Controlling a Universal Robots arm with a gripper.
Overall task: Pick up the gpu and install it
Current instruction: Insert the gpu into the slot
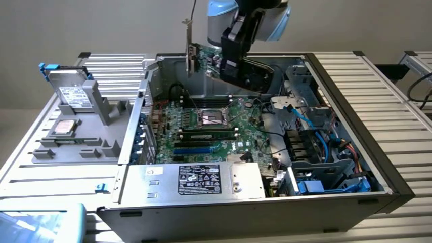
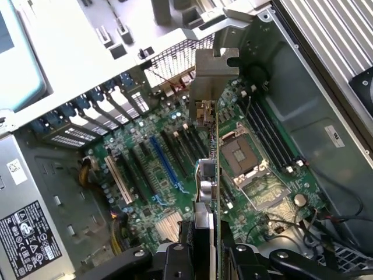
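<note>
1. GPU (image 1: 201,56): upright, bracket at the exterior view's left end, clamped between the closed fingers of the gripper (image 1: 225,67) above the open case (image 1: 361,126).
2. Grey holder (image 1: 74,147), at the exterior view's left: drive (image 1: 71,93) standing, white label.
3. Case contents: motherboard (image 1: 202,119), power supply (image 1: 152,182), blue cables (image 1: 307,121).
4. Power-supply label (image 1: 199,179): print unreadable.

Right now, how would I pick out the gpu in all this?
Find the open computer case, then look above its far end, where the arm's end effector hangs. The gpu is the thin green card clamped there, held on edge in the air with a silvery bracket at one end, unlike the motherboard lying flat below.
</note>
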